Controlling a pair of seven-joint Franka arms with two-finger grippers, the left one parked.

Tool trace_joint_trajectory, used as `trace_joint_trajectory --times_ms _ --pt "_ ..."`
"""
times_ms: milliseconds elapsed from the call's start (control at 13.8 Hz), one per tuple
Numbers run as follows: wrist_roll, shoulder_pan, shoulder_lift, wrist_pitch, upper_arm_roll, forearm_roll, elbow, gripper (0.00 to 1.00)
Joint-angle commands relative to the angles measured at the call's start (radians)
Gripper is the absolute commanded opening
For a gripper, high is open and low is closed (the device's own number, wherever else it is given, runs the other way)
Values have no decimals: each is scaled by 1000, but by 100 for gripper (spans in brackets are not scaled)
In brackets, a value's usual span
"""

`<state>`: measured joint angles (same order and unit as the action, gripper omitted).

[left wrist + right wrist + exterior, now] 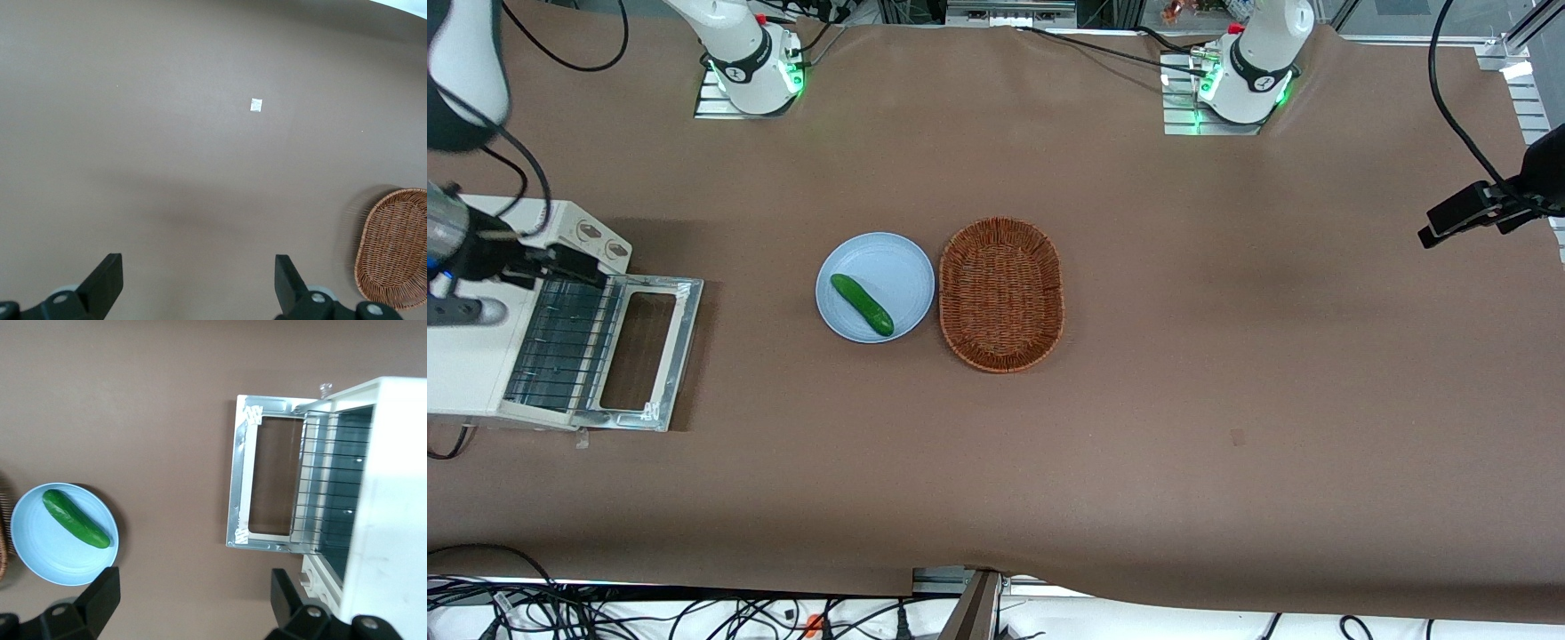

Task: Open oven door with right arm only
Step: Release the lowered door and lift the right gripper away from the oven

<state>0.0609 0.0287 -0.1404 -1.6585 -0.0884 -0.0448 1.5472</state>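
The oven door (pixel 649 351) lies folded down flat on the table in front of the white oven body (pixel 463 373), and the brown table shows through its window. It also shows in the right wrist view (pixel 267 477), with the wire rack (pixel 330 487) exposed in the open cavity. Its bar handle does not show. My right arm's gripper (pixel 574 265) hovers above the oven's front edge near the knobs, apart from the door. In the right wrist view the gripper (pixel 197 587) is open wide and empty, well above the table.
A light blue plate (pixel 898 267) with a green cucumber (pixel 862 304) sits mid-table, toward the parked arm's end from the oven. A brown wicker basket (pixel 1001 294) stands beside the plate. Both arm bases stand at the table's edge farthest from the front camera.
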Motion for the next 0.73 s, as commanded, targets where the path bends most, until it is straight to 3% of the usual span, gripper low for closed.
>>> trace_joint_trajectory --times_ms 0,655 --pt "2 -35 163 14 10 -9 173 100" --pt "8 -33 136 102 6 0 137 100"
